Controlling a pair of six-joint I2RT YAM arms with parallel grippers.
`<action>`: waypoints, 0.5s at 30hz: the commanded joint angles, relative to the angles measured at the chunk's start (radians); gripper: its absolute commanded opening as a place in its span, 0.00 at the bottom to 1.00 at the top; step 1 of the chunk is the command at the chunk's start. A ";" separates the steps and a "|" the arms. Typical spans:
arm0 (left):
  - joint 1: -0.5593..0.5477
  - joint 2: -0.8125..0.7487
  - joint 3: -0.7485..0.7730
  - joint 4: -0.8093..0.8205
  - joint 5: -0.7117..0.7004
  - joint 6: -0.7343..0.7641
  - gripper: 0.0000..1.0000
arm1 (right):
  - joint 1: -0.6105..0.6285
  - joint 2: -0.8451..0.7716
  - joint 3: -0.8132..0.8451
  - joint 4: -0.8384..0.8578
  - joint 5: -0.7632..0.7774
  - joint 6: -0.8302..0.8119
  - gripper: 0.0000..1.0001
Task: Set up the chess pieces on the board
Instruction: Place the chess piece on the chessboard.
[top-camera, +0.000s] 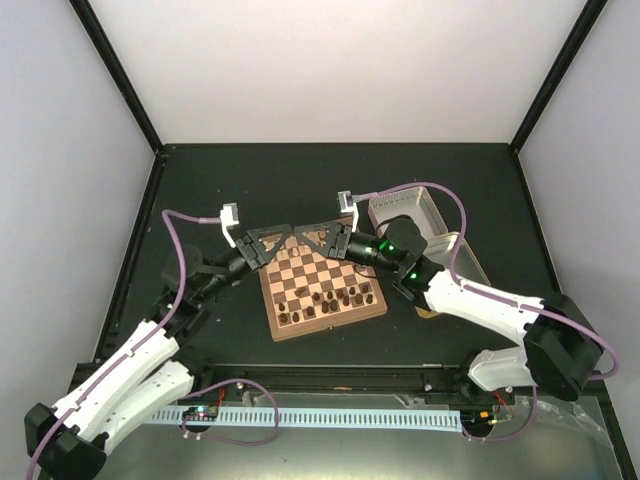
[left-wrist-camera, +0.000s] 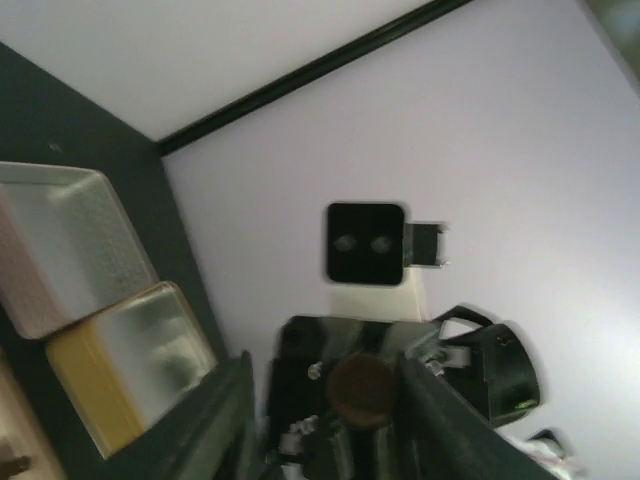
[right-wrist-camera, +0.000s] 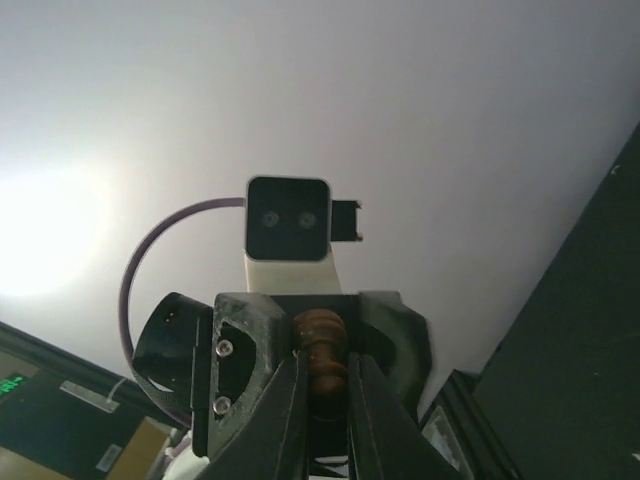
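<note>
Hovering over the far rim of the small square wooden chessboard with light and dark brown chequered squares (top-camera: 298, 268), the two arms meet nose to nose at the centre of the top view. The right arm's fingers (right-wrist-camera: 292, 410) are clamped narrow on one dark brown turned wooden chessman (right-wrist-camera: 322, 355), held in the air between the two wrists. The left arm's fingers (left-wrist-camera: 232, 420) stand a little apart on either side of its round base, with a gap showing, so they seem to have no hold on it. I judge this a hand-over from left to right.

The set-up looks partly done. A cluster of tiny chessmen (top-camera: 325, 297), mostly dark with a few pale, stands on the nearer rows, too small to tell whether each is on its proper square. The far rows hold some chessmen too, partly hidden by the arms, so that side looks partly placed.

Whether more pieces lie in the silver square metal tin half (top-camera: 405, 208) at upper right, or in the yellow-rimmed tin half (left-wrist-camera: 130, 370) beside it, I cannot tell.

Black counter (top-camera: 240, 190) gives room beyond and to the left of the board. The right side is tighter, with the tins near the board's far right corner and the right forearm crossing there. A low sweep could catch the board's brown rim or the standing pieces. Purple cables (top-camera: 175, 225) loop near both wrists.
</note>
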 joint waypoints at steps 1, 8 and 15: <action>0.009 -0.044 -0.007 -0.191 -0.084 0.098 0.49 | -0.002 -0.032 0.046 -0.174 0.037 -0.119 0.01; 0.070 -0.110 0.043 -0.641 -0.268 0.331 0.81 | -0.002 0.026 0.209 -0.864 0.161 -0.496 0.01; 0.093 -0.209 0.083 -0.944 -0.565 0.541 0.84 | 0.058 0.260 0.521 -1.340 0.318 -0.756 0.01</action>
